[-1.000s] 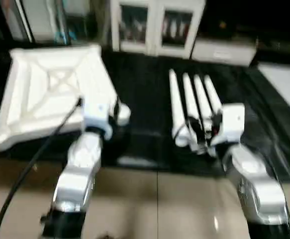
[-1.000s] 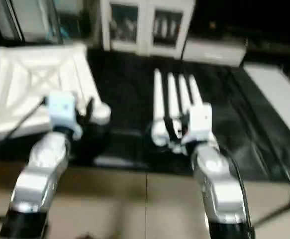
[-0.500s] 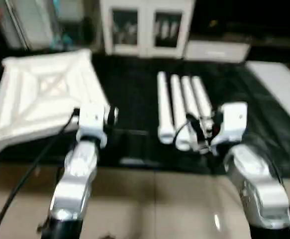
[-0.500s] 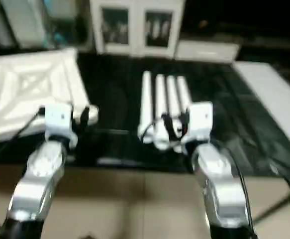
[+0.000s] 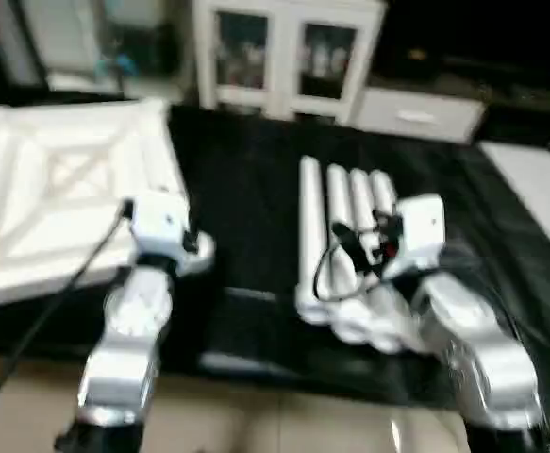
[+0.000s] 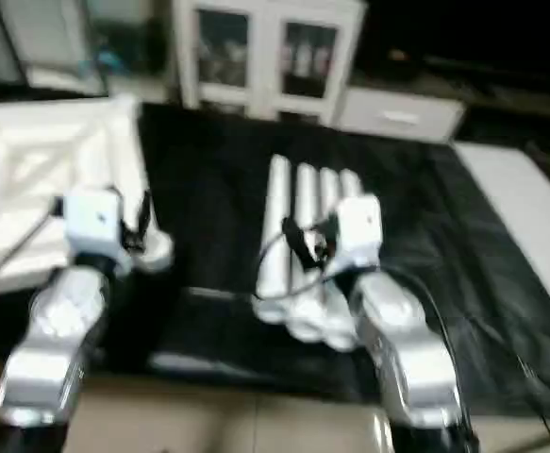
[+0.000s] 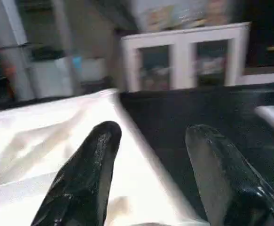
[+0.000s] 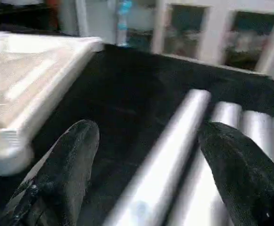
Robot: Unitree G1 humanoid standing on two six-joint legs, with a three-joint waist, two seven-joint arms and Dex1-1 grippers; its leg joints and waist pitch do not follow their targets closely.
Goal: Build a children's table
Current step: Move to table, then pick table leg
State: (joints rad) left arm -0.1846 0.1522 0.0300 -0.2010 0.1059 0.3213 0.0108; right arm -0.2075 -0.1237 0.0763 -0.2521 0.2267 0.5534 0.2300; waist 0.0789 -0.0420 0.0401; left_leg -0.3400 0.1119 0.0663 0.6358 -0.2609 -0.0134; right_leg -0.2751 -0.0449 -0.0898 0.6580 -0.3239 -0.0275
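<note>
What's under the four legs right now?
The four legs lie side by side straight on the black cover of the worktable. Most of their near ends show clear of the right gripper and forearm, and what is below those ends is the same cover.

Both silver forearms reach forward from the lower edge of the head views. The left arm point(image 5: 128, 344) extends up the left side, its white wrist block level with a black cable trailing off it. The left gripper point(image 7: 153, 136) has its two black fingers point(image 7: 87, 172) spread apart with nothing between them. The right arm point(image 5: 473, 344) angles inward, and the right gripper point(image 8: 148, 136) stands wide, its fingers point(image 8: 68, 162) parted and empty.
</note>
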